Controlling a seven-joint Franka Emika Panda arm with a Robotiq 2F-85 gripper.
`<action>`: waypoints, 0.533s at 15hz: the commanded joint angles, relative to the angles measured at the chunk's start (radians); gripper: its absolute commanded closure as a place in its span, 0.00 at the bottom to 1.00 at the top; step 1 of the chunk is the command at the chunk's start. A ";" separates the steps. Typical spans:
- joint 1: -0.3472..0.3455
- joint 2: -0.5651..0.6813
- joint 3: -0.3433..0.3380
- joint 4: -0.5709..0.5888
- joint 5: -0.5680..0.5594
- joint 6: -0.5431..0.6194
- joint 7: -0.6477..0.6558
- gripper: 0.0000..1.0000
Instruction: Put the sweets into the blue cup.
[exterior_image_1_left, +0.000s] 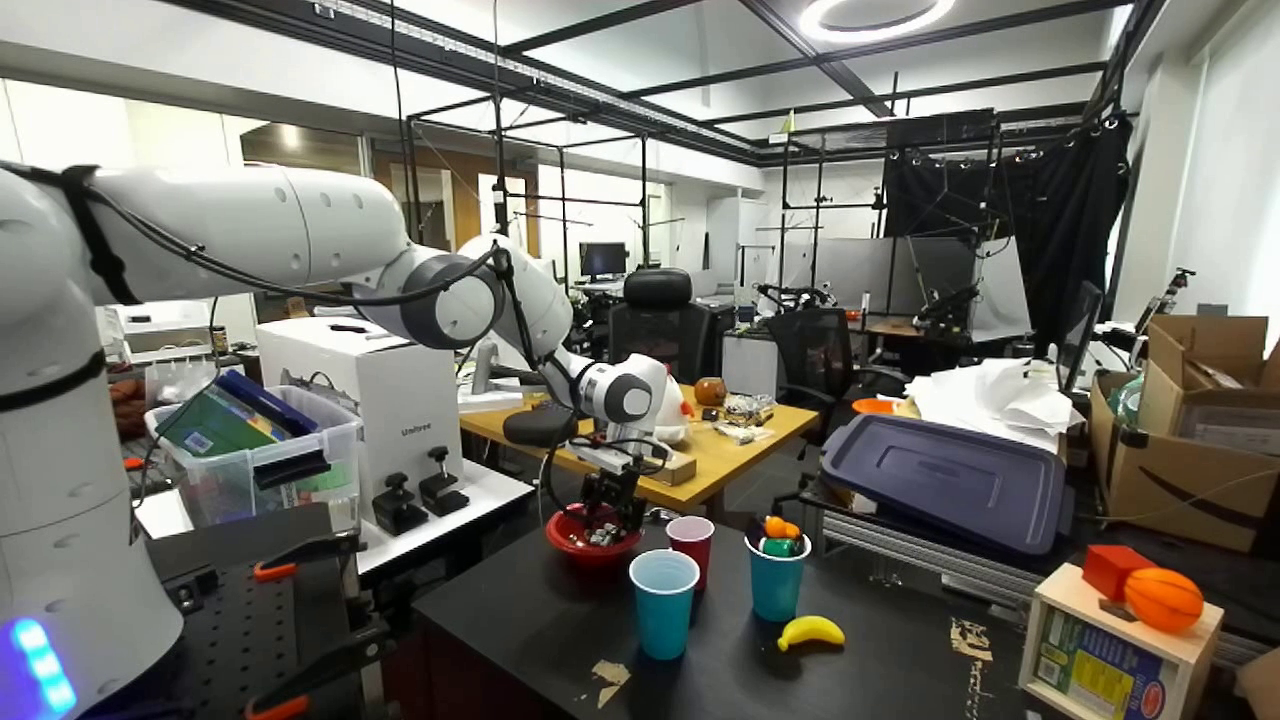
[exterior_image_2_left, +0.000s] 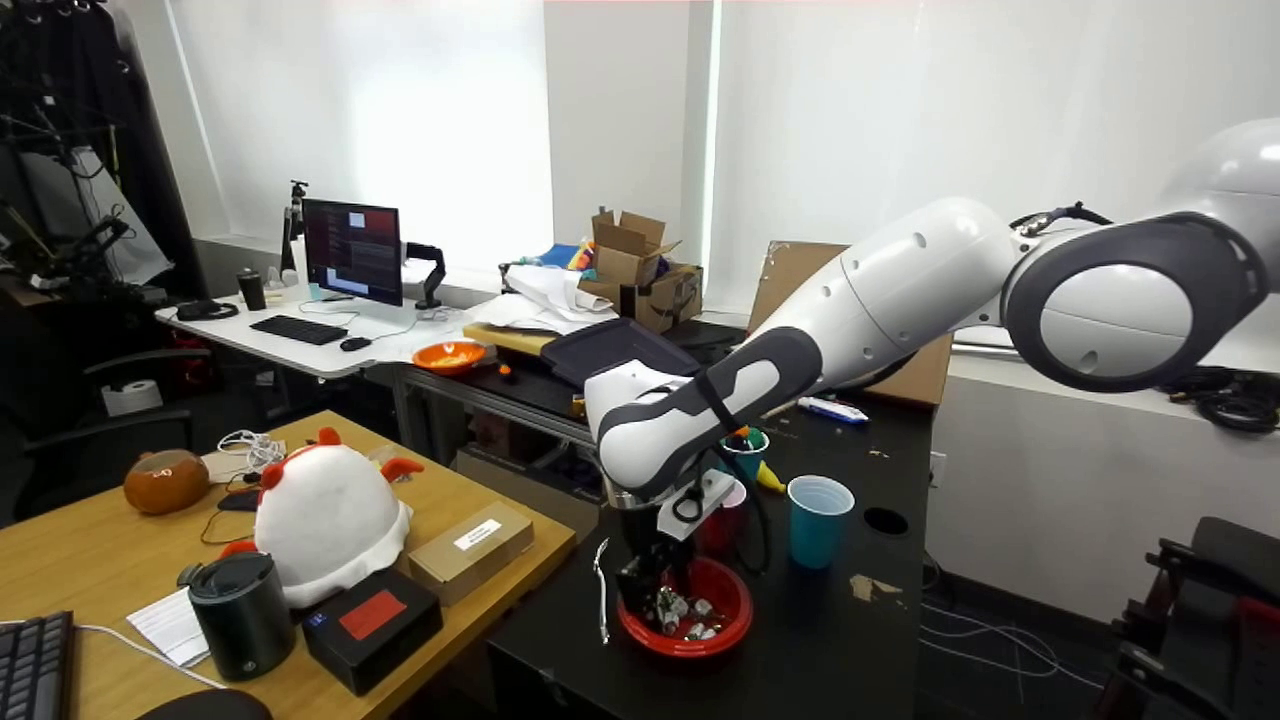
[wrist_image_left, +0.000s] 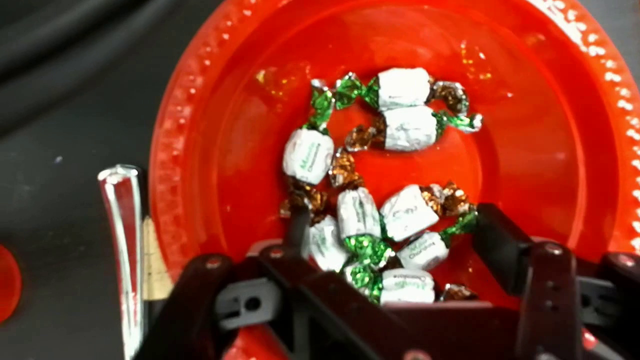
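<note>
White-wrapped sweets (wrist_image_left: 359, 215) with green-and-brown foil twists, all those seen lying in a round red plastic bowl (wrist_image_left: 175, 140); black two-fingered gripper (wrist_image_left: 392, 219), fingers apart, several sweets between, none gripped; transfer outstanding, none seen in the nearer blue plastic cup (exterior_image_1_left: 663, 612), right of the bowl in an exterior view.

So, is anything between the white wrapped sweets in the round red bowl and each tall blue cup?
The dark red cup stands between the bowl and the blue cup holding coloured items; toward the other blue cup, only the bowl's raised rim.
</note>
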 joint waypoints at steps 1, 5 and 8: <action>0.005 -0.001 -0.006 -0.026 -0.007 0.035 -0.024 0.48; -0.001 -0.003 -0.008 -0.023 -0.007 0.025 -0.022 0.79; -0.005 -0.006 -0.011 -0.011 -0.008 0.012 -0.023 0.98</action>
